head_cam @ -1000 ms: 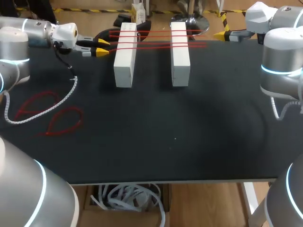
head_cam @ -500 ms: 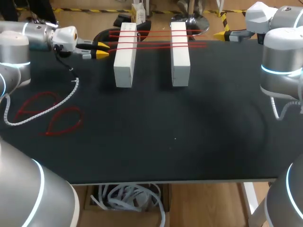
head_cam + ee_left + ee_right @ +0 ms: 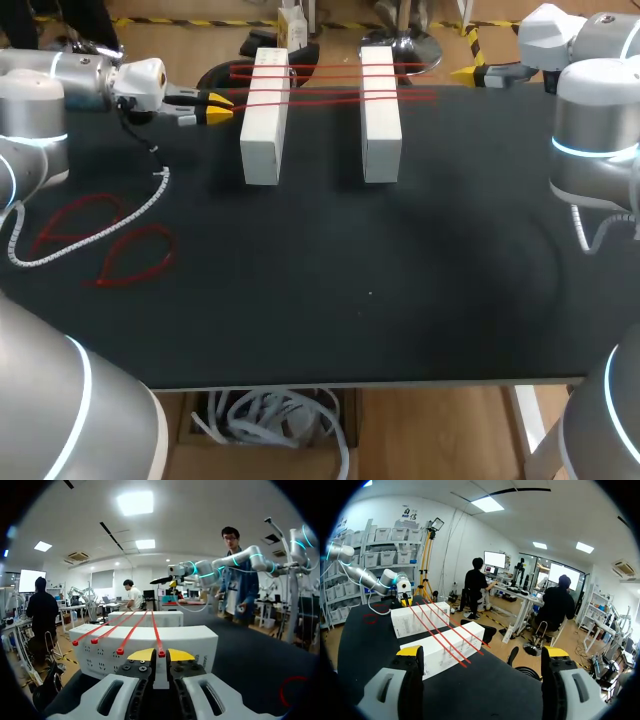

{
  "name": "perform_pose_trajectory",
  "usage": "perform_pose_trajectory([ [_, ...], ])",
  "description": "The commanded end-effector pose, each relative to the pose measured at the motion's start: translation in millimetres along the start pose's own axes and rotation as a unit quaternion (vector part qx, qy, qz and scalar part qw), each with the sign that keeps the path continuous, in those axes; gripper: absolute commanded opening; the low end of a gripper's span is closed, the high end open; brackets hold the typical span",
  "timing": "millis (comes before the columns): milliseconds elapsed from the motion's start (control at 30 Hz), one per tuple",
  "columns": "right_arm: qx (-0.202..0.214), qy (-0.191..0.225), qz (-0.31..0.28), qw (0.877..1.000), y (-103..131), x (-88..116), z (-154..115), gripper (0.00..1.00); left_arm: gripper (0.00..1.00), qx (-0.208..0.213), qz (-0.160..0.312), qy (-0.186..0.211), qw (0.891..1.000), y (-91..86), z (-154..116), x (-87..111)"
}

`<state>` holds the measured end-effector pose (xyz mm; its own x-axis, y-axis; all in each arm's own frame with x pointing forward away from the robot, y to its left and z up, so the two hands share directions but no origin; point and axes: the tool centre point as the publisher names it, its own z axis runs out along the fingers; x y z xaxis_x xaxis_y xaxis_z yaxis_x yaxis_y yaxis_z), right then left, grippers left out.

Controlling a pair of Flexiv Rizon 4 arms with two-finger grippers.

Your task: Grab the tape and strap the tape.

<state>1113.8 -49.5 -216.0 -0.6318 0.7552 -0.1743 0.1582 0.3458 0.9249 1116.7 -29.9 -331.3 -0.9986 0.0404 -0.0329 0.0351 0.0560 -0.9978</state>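
Two white boxes (image 3: 263, 130) (image 3: 380, 120) lie side by side at the table's far end, and several red ties (image 3: 330, 85) are stretched across both. My left gripper (image 3: 218, 107) sits just left of the nearer-left box (image 3: 150, 645). Its yellow tips have drawn close around the head of one red tie (image 3: 161, 653), so the left gripper (image 3: 161, 655) is shut on that end. My right gripper (image 3: 468, 73) hangs at the far right edge, away from the boxes. The right gripper (image 3: 482, 655) is wide open and holds nothing, with the boxes (image 3: 445, 647) ahead of it.
Two loose red tie loops (image 3: 135, 255) (image 3: 70, 225) lie on the black table (image 3: 400, 300) at the left. A white spiral cable (image 3: 120, 215) from my left arm trails beside them.
The left gripper's yellow tips have drawn together around the tie's left end, and the left arm shifted slightly. The right arm stayed still.
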Motion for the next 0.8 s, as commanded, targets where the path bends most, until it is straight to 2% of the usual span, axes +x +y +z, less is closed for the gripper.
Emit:
perform_pose_trajectory([
  [33,0.000,0.001,0.000,1.000,-0.3,-0.6,0.1,1.00,0.13,0.005,-0.001,0.001,1.000,3.2,4.0,-1.7],
  [433,0.000,0.001,0.000,1.000,-0.3,-0.6,0.1,1.00,0.12,0.009,-0.002,-0.006,1.000,5.4,4.6,1.7],
  [800,0.000,0.001,0.000,1.000,-0.3,-0.6,0.1,1.00,0.05,0.009,-0.004,-0.013,1.000,5.1,1.6,3.6],
])
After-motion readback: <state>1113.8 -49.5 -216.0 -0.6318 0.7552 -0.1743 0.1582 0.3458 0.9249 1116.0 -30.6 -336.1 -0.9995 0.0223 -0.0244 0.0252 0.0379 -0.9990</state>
